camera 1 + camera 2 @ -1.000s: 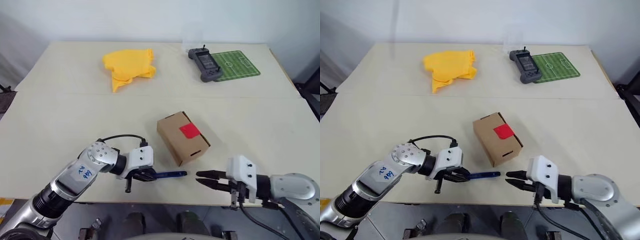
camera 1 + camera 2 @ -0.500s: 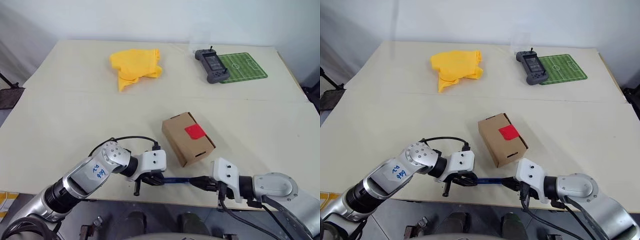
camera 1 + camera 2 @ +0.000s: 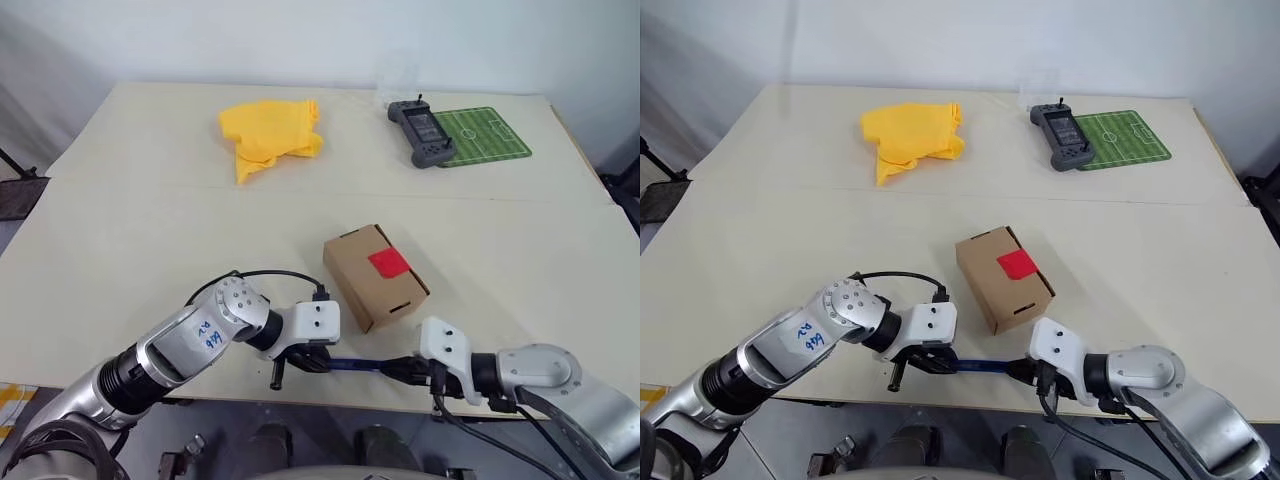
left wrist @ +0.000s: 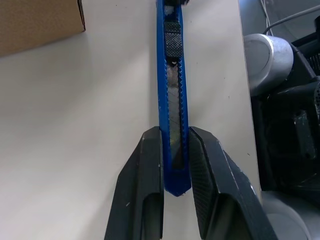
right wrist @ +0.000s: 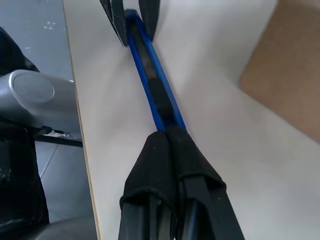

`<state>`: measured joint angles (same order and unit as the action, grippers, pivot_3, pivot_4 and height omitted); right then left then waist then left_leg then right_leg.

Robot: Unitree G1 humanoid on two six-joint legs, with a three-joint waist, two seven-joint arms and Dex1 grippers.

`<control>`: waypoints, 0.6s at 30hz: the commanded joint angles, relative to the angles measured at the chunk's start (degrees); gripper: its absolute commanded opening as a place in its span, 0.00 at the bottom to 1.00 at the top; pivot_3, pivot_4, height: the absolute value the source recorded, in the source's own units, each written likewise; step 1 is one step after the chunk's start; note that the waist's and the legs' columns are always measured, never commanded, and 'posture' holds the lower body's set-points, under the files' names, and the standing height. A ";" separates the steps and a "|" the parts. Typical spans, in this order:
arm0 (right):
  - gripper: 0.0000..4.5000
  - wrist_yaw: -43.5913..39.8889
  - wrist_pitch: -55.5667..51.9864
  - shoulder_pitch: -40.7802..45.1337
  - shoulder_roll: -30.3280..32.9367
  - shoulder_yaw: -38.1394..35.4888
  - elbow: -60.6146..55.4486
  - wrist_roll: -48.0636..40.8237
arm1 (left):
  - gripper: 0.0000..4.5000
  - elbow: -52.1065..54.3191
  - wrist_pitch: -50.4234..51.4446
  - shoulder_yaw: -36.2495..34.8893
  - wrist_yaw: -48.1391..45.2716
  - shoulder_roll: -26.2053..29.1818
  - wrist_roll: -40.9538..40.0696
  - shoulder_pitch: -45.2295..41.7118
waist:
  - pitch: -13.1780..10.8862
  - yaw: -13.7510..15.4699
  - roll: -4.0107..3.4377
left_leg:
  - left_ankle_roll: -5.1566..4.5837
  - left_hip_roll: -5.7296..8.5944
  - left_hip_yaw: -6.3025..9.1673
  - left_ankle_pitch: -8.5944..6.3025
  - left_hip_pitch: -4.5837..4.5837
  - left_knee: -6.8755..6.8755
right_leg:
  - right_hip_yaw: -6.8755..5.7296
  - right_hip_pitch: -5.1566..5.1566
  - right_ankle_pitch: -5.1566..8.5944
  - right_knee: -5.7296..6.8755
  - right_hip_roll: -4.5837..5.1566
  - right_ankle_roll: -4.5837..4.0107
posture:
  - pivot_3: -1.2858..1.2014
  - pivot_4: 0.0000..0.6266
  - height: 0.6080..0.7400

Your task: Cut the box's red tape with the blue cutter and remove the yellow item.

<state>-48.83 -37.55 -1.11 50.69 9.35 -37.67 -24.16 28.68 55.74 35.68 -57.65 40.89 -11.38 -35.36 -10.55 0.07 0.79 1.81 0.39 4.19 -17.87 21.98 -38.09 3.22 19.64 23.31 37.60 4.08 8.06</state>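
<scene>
The brown box (image 3: 365, 283) lies flat near the table's middle, with the red tape (image 3: 388, 263) on its top right edge. The blue cutter (image 3: 355, 366) lies level just above the table's front edge, in front of the box. My left gripper (image 4: 175, 145) is shut on the cutter's (image 4: 172, 75) front end. My right gripper (image 5: 167, 134) is shut, its tips meeting the cutter's (image 5: 152, 75) other end; I cannot tell if they pinch it. The left fingers (image 5: 117, 17) show beyond it. The yellow item is hidden.
A crumpled yellow cloth (image 3: 270, 135) lies at the back left. A grey handheld controller (image 3: 420, 132) rests on a green pitch-patterned mat (image 3: 490, 135) at the back right. The table's front edge (image 3: 420, 400) runs right under both grippers.
My right gripper has closed the gap to the cutter's back end and now meets it. The left gripper keeps its hold and has edged right. The camera has shifted slightly.
</scene>
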 commanded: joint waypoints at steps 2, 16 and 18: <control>0.00 0.05 -0.81 1.90 -1.19 2.17 1.04 0.84 | 0.09 0.32 0.76 1.81 0.25 -0.56 0.15 0.15 | 0.00 -0.01 0.00 | 0.00 0.00 0.01 0.00 -0.02 -0.01 | 0.00 -0.02 0.00 0.00 0.00 0.01 | 0.52 0.24 1.00; 0.00 -0.05 -4.88 7.43 -4.38 8.10 1.82 1.42 | 0.09 0.63 1.41 2.28 0.46 -1.44 -0.16 0.03 | 0.00 0.06 0.00 | 0.01 0.02 0.07 0.01 -0.02 0.00 | -0.04 -0.04 0.00 -0.01 0.03 0.01 | 0.52 0.24 1.00; 0.00 0.03 -5.13 7.85 -5.10 8.87 2.18 1.51 | 0.09 0.53 1.33 2.33 0.58 -1.69 -0.12 0.08 | 0.01 0.07 0.00 | 0.01 0.02 0.07 0.01 -0.02 0.00 | -0.04 -0.05 0.00 -0.02 0.04 0.01 | 0.52 0.24 1.00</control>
<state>-49.20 -41.71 6.96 46.02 16.55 -35.90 -23.38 28.84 56.95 35.94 -57.27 40.10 -11.36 -35.63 -10.54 0.13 0.80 1.82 0.41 4.26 -17.86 21.96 -38.09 3.18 19.58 23.31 37.56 4.13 8.07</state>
